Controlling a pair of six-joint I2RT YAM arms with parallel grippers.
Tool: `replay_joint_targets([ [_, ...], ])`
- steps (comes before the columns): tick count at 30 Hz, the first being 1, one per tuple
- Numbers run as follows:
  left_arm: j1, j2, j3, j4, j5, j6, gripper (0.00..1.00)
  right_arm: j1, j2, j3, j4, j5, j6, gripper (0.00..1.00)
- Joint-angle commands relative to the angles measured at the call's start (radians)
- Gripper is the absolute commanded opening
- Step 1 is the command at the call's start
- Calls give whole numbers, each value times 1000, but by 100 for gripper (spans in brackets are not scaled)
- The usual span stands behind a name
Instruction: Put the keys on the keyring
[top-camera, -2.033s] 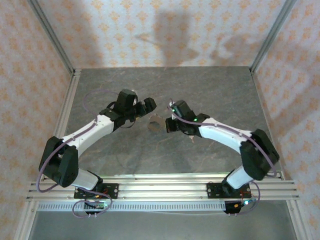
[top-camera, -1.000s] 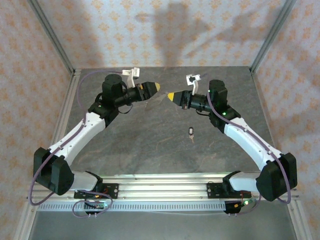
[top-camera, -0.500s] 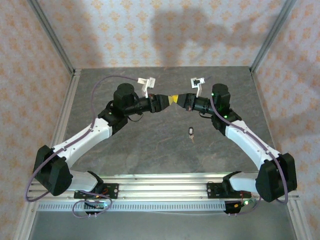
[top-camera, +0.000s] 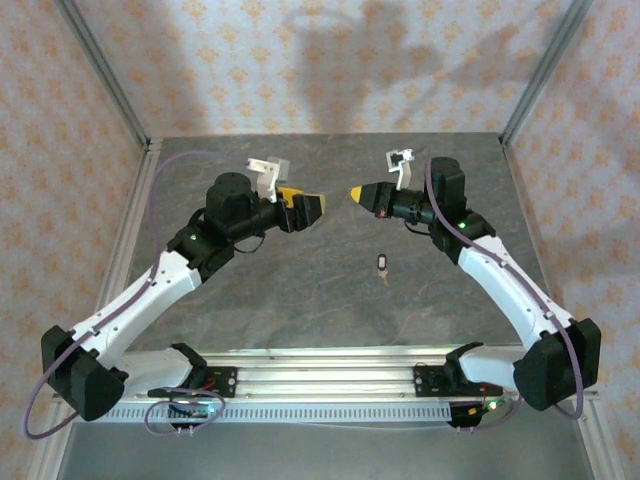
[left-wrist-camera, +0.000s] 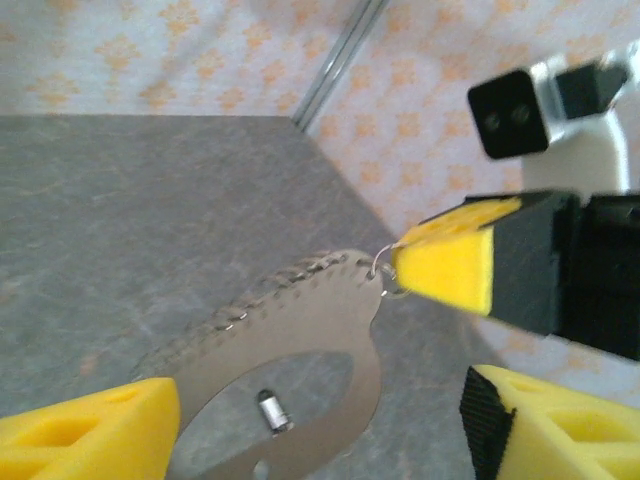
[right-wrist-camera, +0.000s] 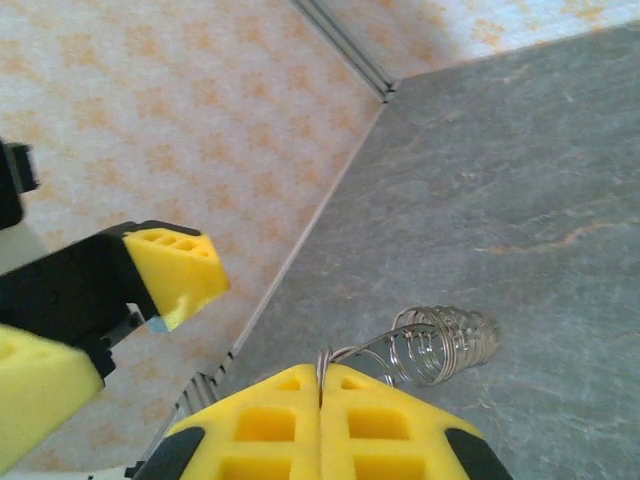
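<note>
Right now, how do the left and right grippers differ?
Left gripper has its fingers spread, nothing between them; right gripper is shut, pinching the keyring by its small end ring. Left gripper points toward the right arm; right gripper points back at it. Shared: yellow fingers, both held above the table, neither touching the key lying there.

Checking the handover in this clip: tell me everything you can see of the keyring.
The keyring is a pale silvery metal coil of thin wound wire, with an open centre. Its thin wire end is pinched between the closed yellow fingers of the right end effector. It hangs tilted in the air above the grey table, between the spread fingers of the open left end effector. Whether those fingers touch it cannot be told.
</note>
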Motion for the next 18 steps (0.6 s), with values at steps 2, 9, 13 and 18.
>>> replay_joint_targets([
  [2, -9, 20, 47, -150, -62, 158, 80, -3, 48, 76, -152, 55, -25, 0],
  [9, -65, 108, 128, -263, -105, 310, 82, -1, 88, 112, -222, 53, -21, 0],
  [13, -107, 161, 183, -311, -128, 375, 82, 1, 97, 125, -262, 53, -32, 0],
  [18, -167, 243, 256, -381, -202, 444, 82, 9, 102, 135, -296, 52, -49, 0],
])
